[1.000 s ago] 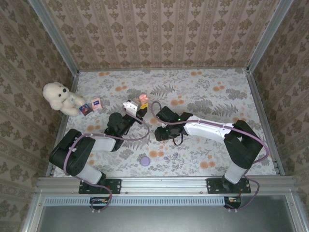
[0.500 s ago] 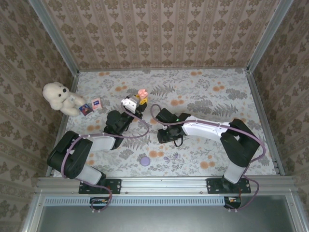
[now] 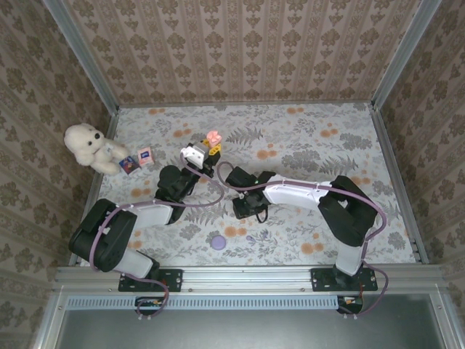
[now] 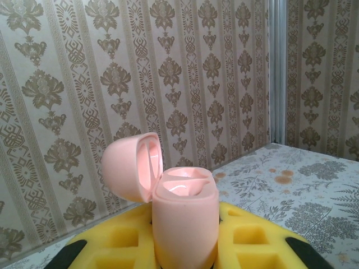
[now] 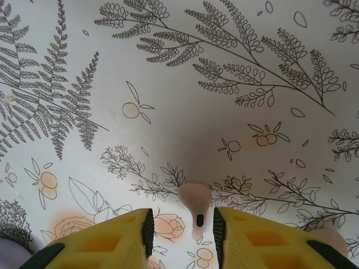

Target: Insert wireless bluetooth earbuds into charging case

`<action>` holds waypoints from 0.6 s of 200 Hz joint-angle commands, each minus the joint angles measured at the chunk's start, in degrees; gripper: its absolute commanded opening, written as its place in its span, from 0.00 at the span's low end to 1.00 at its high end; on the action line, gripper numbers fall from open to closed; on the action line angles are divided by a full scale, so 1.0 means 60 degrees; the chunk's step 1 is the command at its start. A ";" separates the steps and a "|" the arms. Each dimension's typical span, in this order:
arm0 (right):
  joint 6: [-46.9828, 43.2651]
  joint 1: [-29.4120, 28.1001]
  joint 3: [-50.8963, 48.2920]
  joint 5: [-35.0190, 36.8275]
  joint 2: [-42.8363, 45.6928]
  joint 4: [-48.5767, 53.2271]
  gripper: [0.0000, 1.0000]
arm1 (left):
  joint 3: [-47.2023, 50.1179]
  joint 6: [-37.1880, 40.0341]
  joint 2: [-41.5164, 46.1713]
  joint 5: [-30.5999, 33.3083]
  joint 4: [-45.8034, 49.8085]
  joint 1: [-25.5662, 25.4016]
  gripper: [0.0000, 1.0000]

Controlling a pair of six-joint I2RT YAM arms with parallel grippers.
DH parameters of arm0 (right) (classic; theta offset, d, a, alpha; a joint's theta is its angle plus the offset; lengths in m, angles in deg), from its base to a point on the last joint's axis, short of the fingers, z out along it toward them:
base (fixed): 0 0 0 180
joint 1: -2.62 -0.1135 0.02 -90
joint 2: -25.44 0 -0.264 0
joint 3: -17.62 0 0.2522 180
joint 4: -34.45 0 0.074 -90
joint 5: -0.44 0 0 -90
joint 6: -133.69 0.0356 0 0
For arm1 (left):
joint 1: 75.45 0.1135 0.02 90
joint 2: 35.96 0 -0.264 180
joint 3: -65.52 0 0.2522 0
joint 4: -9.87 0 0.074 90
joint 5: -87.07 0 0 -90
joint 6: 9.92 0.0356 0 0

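Note:
A pink charging case stands upright with its lid swung open to the left, and my left gripper is shut on its lower body between yellow fingers. From above, the charging case sits at the tip of the left gripper, raised mid-table. A pink earbud lies on the floral tabletop, stem toward the camera. My right gripper is open and straddles the stem, with a gap on each side. In the top view the right gripper points down and covers that earbud.
A white teddy bear and small cards sit at the left. A purple disc lies near the front. A pink rounded thing peeks past the right finger. Patterned walls enclose the table.
The right gripper has lowered slightly and its jaws have narrowed around the earbud. The left gripper has lifted the case slightly higher.

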 commanded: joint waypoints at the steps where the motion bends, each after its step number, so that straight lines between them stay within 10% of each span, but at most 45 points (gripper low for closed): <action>1: -0.0151 -0.0125 0.0344 0.0469 -0.0287 0.0499 0.37 | -0.0257 0.0009 0.0334 -0.0037 -0.0317 0.0054 0.00; 120: -0.0239 -0.0457 0.0757 0.1155 -0.0961 0.0883 0.35 | -0.0264 -0.0183 0.0390 -0.0135 -0.0303 0.0124 0.00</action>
